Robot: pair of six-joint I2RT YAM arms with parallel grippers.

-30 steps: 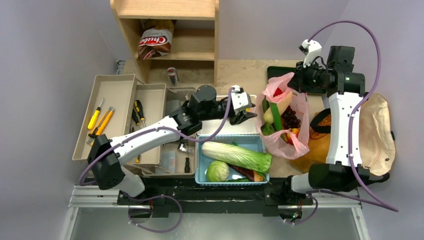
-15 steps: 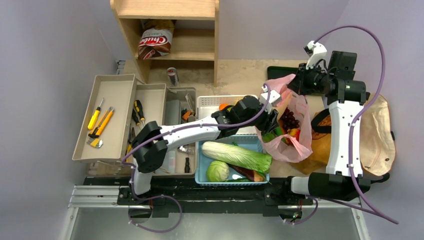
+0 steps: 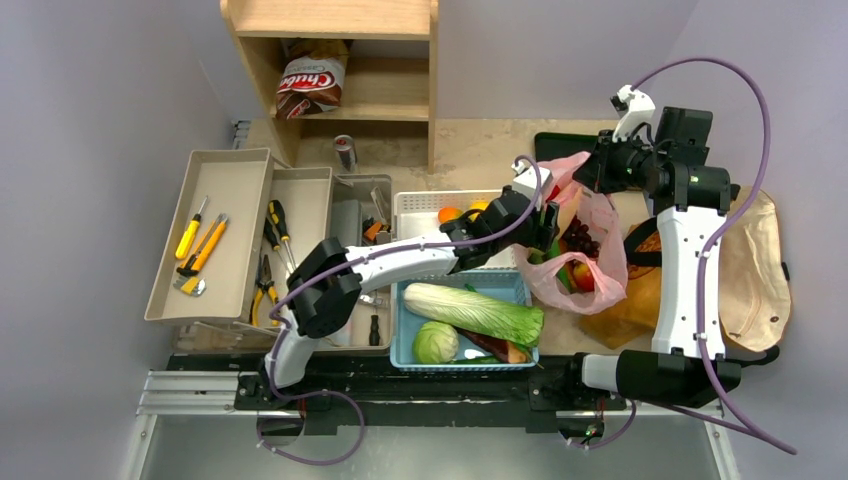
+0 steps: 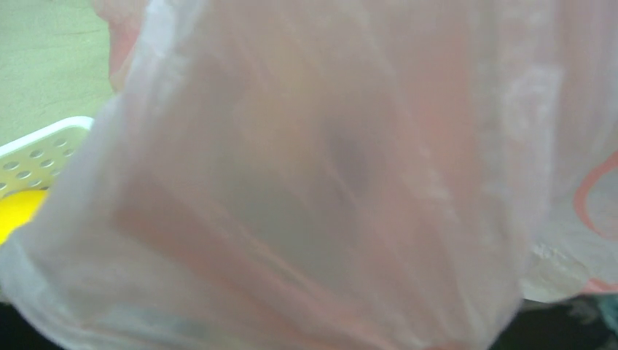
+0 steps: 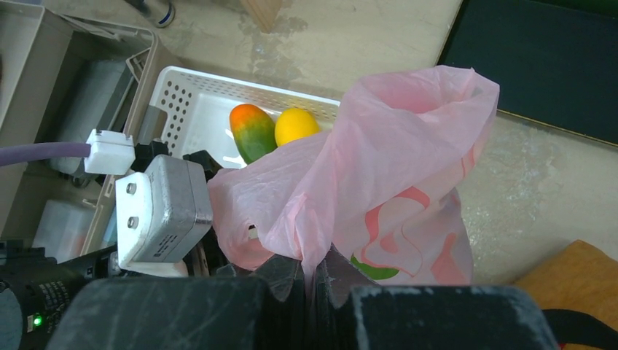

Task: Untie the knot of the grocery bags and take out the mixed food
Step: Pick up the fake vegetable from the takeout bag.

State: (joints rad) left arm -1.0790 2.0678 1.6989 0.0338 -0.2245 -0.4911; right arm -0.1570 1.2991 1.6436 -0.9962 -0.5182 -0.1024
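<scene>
The thin pink bag [image 3: 590, 262] stands at centre right with its mouth open, and no knot shows. Dark grapes [image 3: 583, 238] and a red apple [image 3: 580, 276] show inside it. My right gripper [image 5: 315, 268] is shut on a pinch of the bag's upper rim [image 5: 408, 124] and holds it up; it also shows in the top view [image 3: 592, 170]. My left gripper [image 3: 545, 228] is pressed against the bag's left side. The left wrist view is filled with pink plastic [image 4: 328, 175] and its fingers are hidden. The brown paper bag [image 3: 628, 305] sits just right of the pink bag.
A blue basket [image 3: 400, 345] holds a napa cabbage [image 3: 475, 310] and a round green cabbage [image 3: 435, 343]. A white basket [image 3: 420, 205] holds a mango [image 5: 251, 131] and a yellow fruit [image 5: 295, 125]. Tool trays [image 3: 215, 230] lie left, a beige tote [image 3: 750, 260] right, and a shelf [image 3: 335, 60] at the back.
My left arm has swung right from over the white basket to the pink bag's left side. My right gripper has barely moved, still holding the bag's rim.
</scene>
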